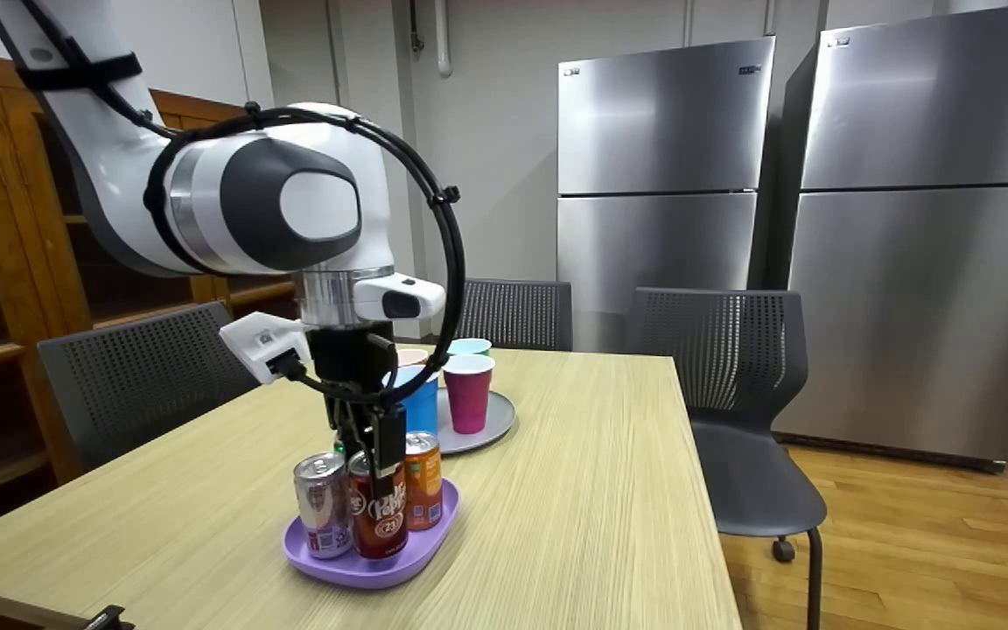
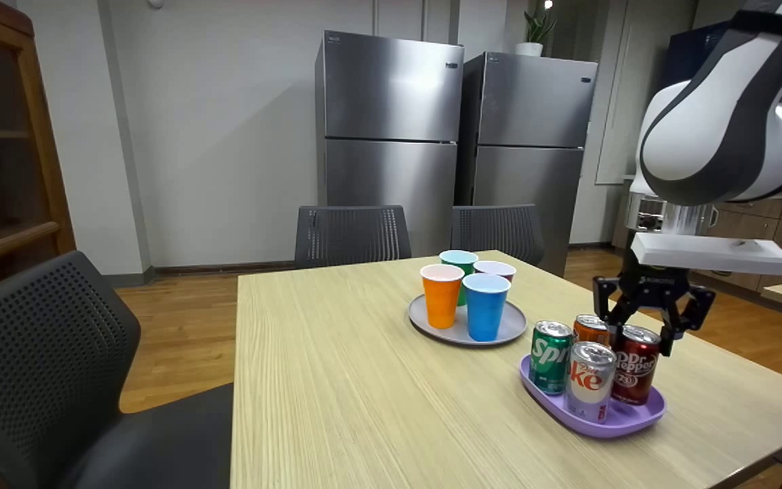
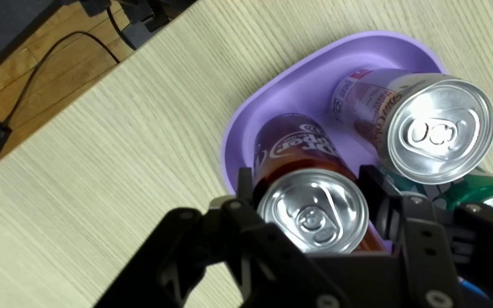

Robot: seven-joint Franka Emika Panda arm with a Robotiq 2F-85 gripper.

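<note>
My gripper [image 2: 639, 343] points down around a dark red Dr Pepper can [image 2: 635, 377]. In the wrist view [image 3: 302, 182] one finger lies along each side of the can [image 3: 313, 209], close against its body. The can is upright at one end of a purple tray [image 2: 608, 430]; whether it is lifted slightly I cannot tell. A silver Diet Coke can [image 3: 441, 132] stands beside it. A green Sprite can [image 2: 550, 360] and an orange can [image 1: 423, 490] share the tray. In the wrist view the right finger partly covers the Sprite can, and the orange can is mostly hidden.
A grey plate [image 2: 435, 331] beyond the tray holds an orange cup [image 2: 441, 305], a blue cup [image 2: 485, 316], a maroon cup [image 1: 468, 398] and a green cup. Dark chairs [image 1: 723, 341] stand around the wooden table [image 2: 337, 380]. A cable [image 3: 32, 77] lies past the table edge.
</note>
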